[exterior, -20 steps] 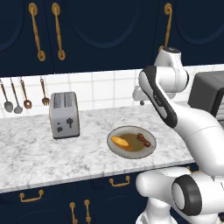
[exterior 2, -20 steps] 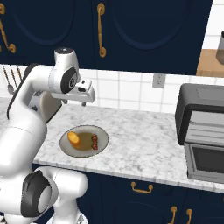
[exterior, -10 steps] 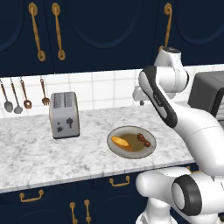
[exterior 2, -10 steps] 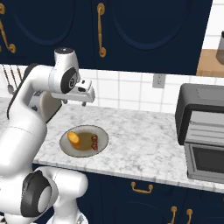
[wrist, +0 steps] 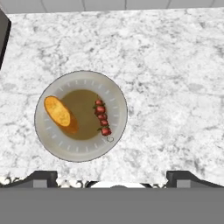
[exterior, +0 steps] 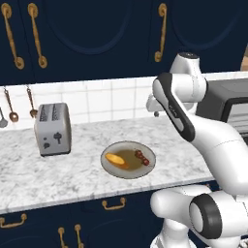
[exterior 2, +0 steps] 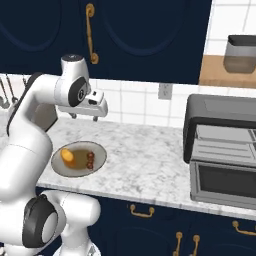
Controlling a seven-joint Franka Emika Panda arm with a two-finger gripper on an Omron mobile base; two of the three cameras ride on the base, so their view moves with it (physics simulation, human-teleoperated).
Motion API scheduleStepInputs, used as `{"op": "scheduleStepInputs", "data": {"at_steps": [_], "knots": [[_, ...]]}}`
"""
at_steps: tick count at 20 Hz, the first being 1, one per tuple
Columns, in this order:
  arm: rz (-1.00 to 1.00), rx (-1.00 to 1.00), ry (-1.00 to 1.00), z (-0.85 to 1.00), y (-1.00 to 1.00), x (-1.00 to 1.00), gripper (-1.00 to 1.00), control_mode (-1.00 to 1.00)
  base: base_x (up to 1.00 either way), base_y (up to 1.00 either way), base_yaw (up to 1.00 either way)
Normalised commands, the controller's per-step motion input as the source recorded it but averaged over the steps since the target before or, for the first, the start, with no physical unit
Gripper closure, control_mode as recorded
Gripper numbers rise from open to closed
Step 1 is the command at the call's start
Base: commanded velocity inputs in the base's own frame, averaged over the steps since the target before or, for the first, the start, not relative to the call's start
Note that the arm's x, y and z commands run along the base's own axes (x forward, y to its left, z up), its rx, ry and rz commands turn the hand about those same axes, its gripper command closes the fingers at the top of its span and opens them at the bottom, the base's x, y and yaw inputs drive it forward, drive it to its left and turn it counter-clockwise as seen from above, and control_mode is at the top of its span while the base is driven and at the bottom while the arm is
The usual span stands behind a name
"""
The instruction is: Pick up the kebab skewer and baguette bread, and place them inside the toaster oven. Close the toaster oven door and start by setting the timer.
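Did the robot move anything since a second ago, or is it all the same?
Only the robot itself moved, sideways along the counter. The white arm's pincer still hangs open above the round grey plate, holding nothing. The small golden-orange baguette bread and the dark red kebab skewer lie side by side on the plate, and the dark grey toaster oven stands with its door open.

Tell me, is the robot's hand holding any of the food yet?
No. The gripper is open and empty, up above the counter. The baguette bread and kebab skewer lie on the plate.
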Motion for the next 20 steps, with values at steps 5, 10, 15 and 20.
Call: {"op": "scheduleStepInputs", "data": {"at_steps": [5, 10, 15, 20], "knots": [[0.00, 0.00, 0.00, 0.00, 0.00, 0.00, -1.00, 1.00, 0.00, -0.54, 0.00], [0.00, 0.00, 0.00, 0.00, 0.00, 0.00, -1.00, 1.00, 0.00, -0.54, 0.00], [0.00, 0.00, 0.00, 0.00, 0.00, 0.00, -1.00, 1.00, 0.00, -0.52, 0.00], [0.00, 0.00, 0.00, 0.00, 0.00, 0.00, -1.00, 1.00, 0.00, -0.10, 0.00]]}}
